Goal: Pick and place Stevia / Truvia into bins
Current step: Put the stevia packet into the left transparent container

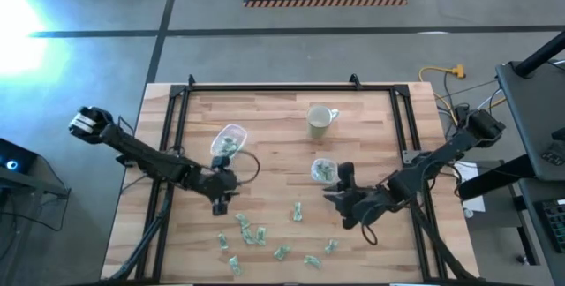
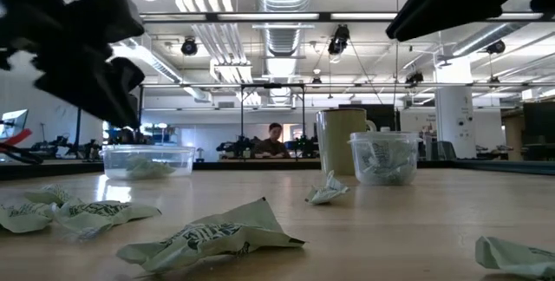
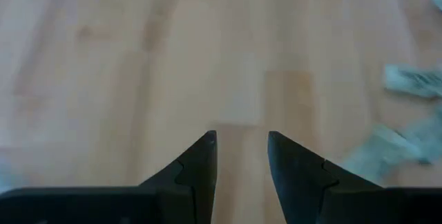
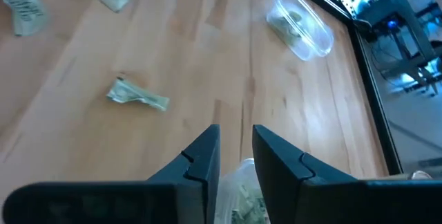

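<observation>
Stevia packets, tiny flat green-and-white paper sachets [image 1: 256,234], lie scattered on the near part of the pale wooden counter [image 1: 274,114], most of them crumpled and lying flat at mixed angles with no common direction; one lone packet [image 4: 137,95] in the right wrist view lies with its long axis roughly across the wood grain. The left gripper [image 1: 222,205] hangs just above bare wood beside the scatter, its two dark fingers [image 3: 200,169] parted by a narrow gap with nothing between them, touching no packet. The right gripper [image 1: 340,199] sits next to the small squarish clear plastic cup [image 1: 323,171], which stands upright and holds several packets; its fingers [image 4: 200,162] are also slightly apart and empty, with the cup's rim showing just below them. The wider clear plastic container with a rounded rim [image 1: 228,141] rests farther back on the left part of the counter, near the left arm, with a few packets inside. A pale mug with a handle [image 1: 320,121] stands upright behind the cup, toward the far edge.
</observation>
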Controlling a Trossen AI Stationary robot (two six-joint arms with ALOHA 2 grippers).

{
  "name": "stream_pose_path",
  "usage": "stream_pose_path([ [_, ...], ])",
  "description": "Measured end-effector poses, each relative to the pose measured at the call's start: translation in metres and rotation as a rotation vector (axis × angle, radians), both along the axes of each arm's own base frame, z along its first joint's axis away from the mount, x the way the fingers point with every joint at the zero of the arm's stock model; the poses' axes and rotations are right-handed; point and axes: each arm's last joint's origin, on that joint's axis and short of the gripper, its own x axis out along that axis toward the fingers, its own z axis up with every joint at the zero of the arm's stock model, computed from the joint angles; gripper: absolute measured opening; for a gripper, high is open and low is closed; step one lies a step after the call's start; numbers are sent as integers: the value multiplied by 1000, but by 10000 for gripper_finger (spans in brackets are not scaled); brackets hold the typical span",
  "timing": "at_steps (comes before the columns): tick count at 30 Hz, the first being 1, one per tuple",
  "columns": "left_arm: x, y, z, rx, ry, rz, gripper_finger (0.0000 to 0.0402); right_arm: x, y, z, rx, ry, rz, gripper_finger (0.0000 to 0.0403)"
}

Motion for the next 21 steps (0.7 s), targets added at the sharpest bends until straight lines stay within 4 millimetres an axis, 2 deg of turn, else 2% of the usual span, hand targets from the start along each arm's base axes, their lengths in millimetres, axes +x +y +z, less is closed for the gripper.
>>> stream_pose_path([
  [7, -2, -22, -8, -12, 1, -105, 112, -7, 8, 5, 20, -18, 31, 68],
  [21, 9, -39, -20, -41, -29, -204, 112, -14, 14, 6, 58, -1, 87, 68],
])
